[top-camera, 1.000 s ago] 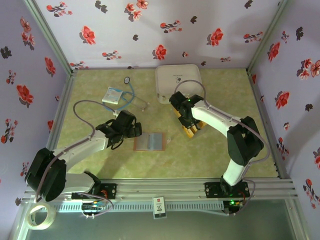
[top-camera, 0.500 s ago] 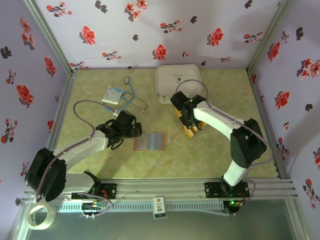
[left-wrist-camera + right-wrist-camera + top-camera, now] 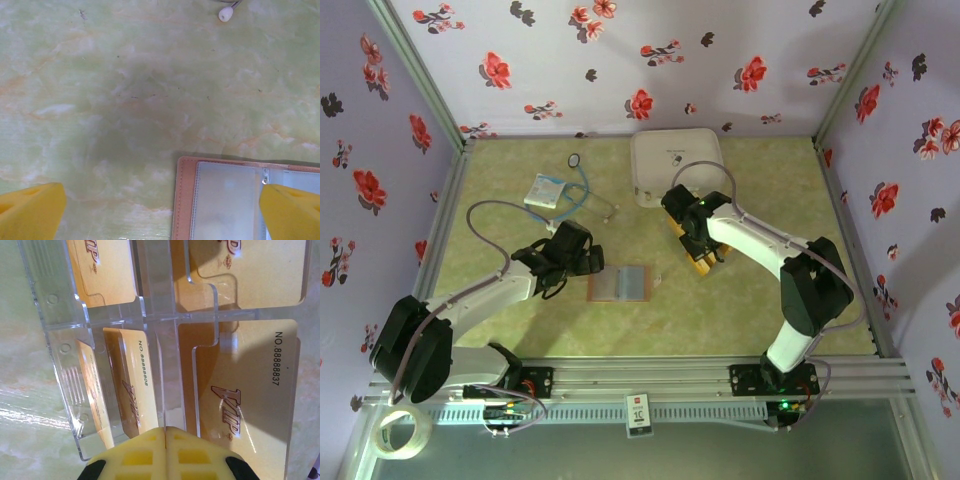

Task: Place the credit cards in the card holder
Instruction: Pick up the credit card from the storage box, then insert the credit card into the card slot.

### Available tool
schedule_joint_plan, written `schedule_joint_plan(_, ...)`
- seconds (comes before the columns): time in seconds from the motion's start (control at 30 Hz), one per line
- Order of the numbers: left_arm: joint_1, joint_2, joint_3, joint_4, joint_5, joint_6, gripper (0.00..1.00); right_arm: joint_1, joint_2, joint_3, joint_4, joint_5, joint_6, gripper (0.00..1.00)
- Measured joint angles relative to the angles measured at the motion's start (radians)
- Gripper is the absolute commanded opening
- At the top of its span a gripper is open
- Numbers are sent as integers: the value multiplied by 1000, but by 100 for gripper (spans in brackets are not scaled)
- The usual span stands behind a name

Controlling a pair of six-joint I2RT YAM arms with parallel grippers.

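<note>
Top external view: I see a pale green marbled tabletop boxed in by lilac walls printed with red and dark flowers, with a ribbed metal rail along the near edge. A large white rounded case sits at the back centre and a white-and-blue packet lies back left. The small reddish-brown leather card holder lies open and flat near the middle, grey pockets up. In the left wrist view my left gripper hovers at the holder's left edge, jaws spread wide and holding nothing, its yellow pads in the two lower corners. The golden-yellow credit cards, printed VIP, sit in a clear plastic divided tray right of centre, just in front of the white case. In the right wrist view my right gripper is down over that tray, its yellow pads pressed together in line with a divider wall. I cannot tell whether a card edge is pinched between them.
</note>
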Motion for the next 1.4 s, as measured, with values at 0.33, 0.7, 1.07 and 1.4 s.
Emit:
schedule_joint_plan(0.33,0,0,0,0,2,14,100,8,-103,95,-50,-8,2,0)
schedule_joint_plan(0.7,0,7,-13,-1,2,18,100,29,-305,-180,350,-433,296,0)
schedule_joint_plan(1.07,-5,53,-55,-1,1,19,100,179,-283,-485,938,-596,661,0)
schedule_joint_plan(1.4,-75,53,-105,7,-2,18,100,184,-248,-669,1234,-596,773,0)
